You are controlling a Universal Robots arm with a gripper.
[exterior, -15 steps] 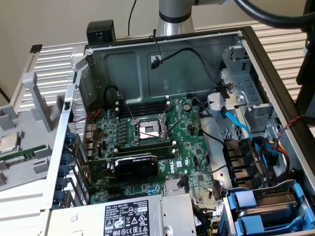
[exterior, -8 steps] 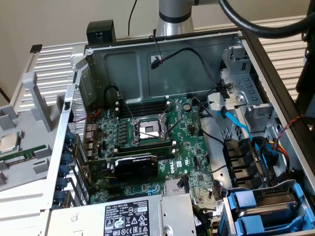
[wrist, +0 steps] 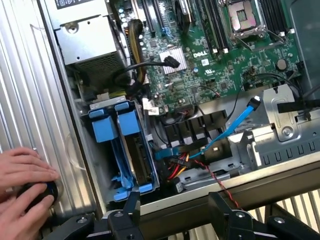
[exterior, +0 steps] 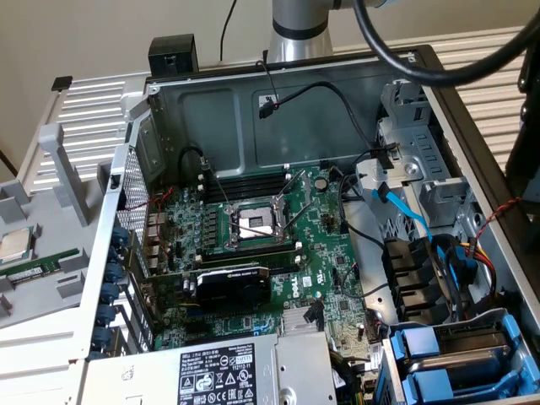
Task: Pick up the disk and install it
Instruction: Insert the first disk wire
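Hard to call the job finished or barely begun. Slotted in the drive cage (wrist: 107,165) at a corner of the case (wrist: 280,177), just beside the power supply (wrist: 90,45): the disk (wrist: 136,159), clipped in its blue carrier, next to a second blue carrier (wrist: 104,131). Cannot tell whether pushed fully home or merely resting there. No label face on view.

Nothing gripped by the claw (wrist: 174,202): spread wide, empty, touching nothing. Poised over the rim of the case, near the cage, facing the motherboard (wrist: 215,65) and its bare CPU socket (wrist: 245,15). Beyond the case's far wall in the exterior view, the arm (exterior: 295,29), a silver upright column.

On the ribbed worktop (wrist: 30,75) outside the case wall, a person's hand (wrist: 25,172) and a second hand (wrist: 20,217), both at a black knob (wrist: 42,192).
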